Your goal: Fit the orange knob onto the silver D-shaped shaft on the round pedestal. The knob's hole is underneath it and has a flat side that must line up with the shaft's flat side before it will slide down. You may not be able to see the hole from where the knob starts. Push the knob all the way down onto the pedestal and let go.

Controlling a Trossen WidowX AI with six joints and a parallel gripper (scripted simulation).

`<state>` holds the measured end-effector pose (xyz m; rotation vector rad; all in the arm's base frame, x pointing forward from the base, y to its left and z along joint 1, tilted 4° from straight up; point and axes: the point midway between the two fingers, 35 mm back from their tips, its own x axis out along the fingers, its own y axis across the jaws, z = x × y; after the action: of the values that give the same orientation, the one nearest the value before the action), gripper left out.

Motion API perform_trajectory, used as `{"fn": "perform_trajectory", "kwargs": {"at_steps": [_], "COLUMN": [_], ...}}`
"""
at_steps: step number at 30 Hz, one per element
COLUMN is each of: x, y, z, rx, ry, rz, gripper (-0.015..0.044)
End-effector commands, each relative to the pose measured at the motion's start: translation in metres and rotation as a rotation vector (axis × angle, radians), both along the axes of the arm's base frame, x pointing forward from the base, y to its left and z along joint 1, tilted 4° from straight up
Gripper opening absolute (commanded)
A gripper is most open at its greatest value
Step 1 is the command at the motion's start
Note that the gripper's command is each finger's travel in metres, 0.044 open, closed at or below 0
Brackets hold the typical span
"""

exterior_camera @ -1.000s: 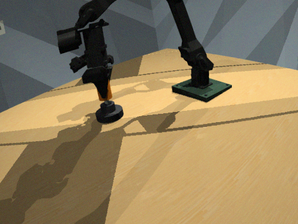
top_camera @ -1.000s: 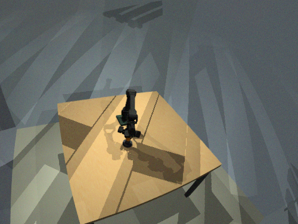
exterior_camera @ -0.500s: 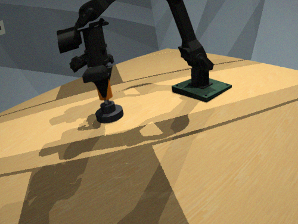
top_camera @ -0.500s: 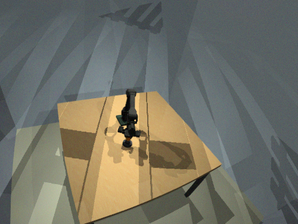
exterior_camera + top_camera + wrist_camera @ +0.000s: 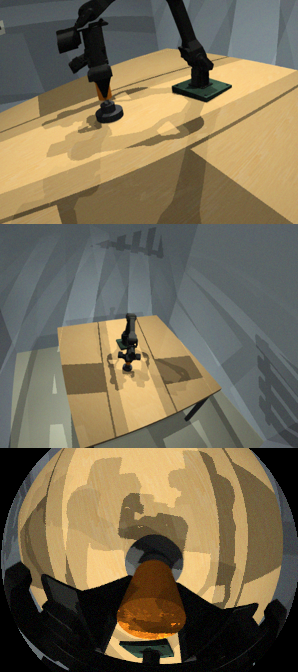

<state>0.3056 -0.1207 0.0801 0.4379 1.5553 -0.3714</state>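
Note:
The orange knob (image 5: 128,363) (image 5: 99,92) (image 5: 151,603) is held between the fingers of my gripper (image 5: 104,95) (image 5: 153,583), which is shut on it. The knob leans slightly in the exterior view, its lower end at the top of the shaft. The round dark pedestal (image 5: 127,368) (image 5: 110,115) (image 5: 135,559) stands on the table with a smaller raised step on top. A short bit of the grey shaft (image 5: 107,102) shows between knob and step. The knob's hole and the shaft's flat side are hidden, so their alignment cannot be told.
The arm's green base plate (image 5: 219,86) (image 5: 165,648) is bolted behind the pedestal on the wooden table (image 5: 143,408) (image 5: 143,179). Dark shadows of the arm and broad bands of shade lie across the table. The table's front edge is far from the pedestal.

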Motion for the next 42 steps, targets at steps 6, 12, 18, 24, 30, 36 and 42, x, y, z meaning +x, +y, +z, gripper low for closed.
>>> {"fn": "perform_trajectory", "kwargs": {"at_steps": [6,12,18,24,30,36,42], "x": [-0.0013,-0.0006,-0.0001,0.0004,0.0002,-0.0011,-0.0014], "y": [0.0001,0.0000,-0.0003,-0.0007,-0.0008,-0.0004,-0.0002], "z": [-0.0020,-0.0025,-0.0026,0.0015,0.0028,0.0003,-0.0009], "rx": [-0.003,-0.003,-0.003,-0.003,-0.002,-0.001,-0.001], "ry": [0.000,0.000,0.000,0.000,-0.003,-0.009,-0.009], "rz": [0.009,0.009,0.009,0.009,0.083,0.218,0.218], "gripper": [0.0000,0.0000,0.0000,0.0000,0.0000,0.0000,0.0000]}}
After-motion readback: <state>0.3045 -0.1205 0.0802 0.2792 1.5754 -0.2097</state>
